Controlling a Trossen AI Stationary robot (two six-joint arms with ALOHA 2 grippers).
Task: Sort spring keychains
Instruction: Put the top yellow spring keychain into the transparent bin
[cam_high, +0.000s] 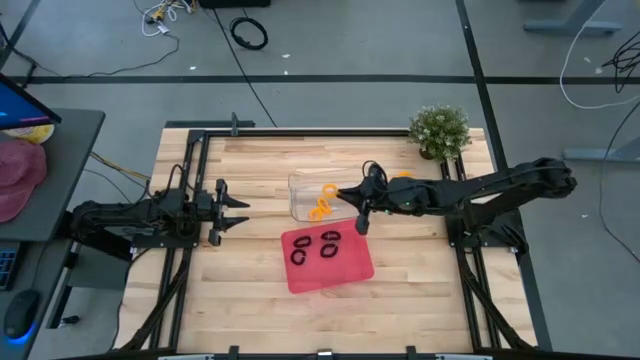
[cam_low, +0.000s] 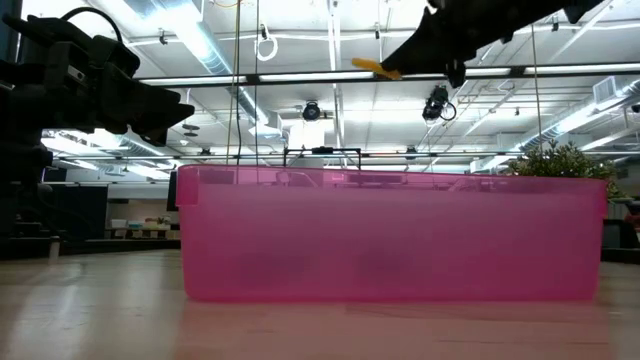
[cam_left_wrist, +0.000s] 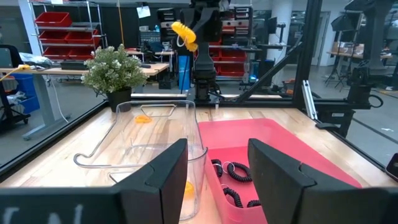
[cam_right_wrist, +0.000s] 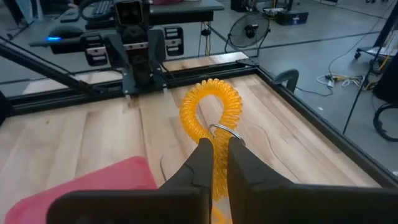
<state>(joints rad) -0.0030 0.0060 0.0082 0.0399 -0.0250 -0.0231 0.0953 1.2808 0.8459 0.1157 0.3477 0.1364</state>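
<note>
Right gripper (cam_right_wrist: 214, 149) had its fingers clenched on an orange spring keychain (cam_right_wrist: 210, 109), pinching the coil near its metal split ring, loop standing up and out beyond the fingertips. High view put that gripper (cam_high: 352, 195) above the right edge of the clear tray (cam_high: 303, 181), so the held keychain hung over the clear tray, not the red tray (cam_high: 330, 274). Low view showed it well up off the bench, orange bit (cam_low: 376, 67) poking out of the fingers above the tray wall. Orange keychains (cam_high: 322, 203) already lay in the clear tray, one more orange one (cam_high: 402, 177) sat on the bench (cam_high: 250, 290) right of the tray, under the right arm. Four black keychains (cam_high: 318, 247) were visible in the red tray, just nearer than the clear one. Key relation: the drop spot was straight down and slightly left of the fingers, so my read was the next move needed only a small descent and release into the clear tray. Risk: the coil could snag on a finger by the ring. Left gripper (cam_high: 236, 210) waited at the left of the bench, fingers spread apart and empty, pointing toward the trays. The right arm was the nearer one for the leftover orange keychain.
</note>
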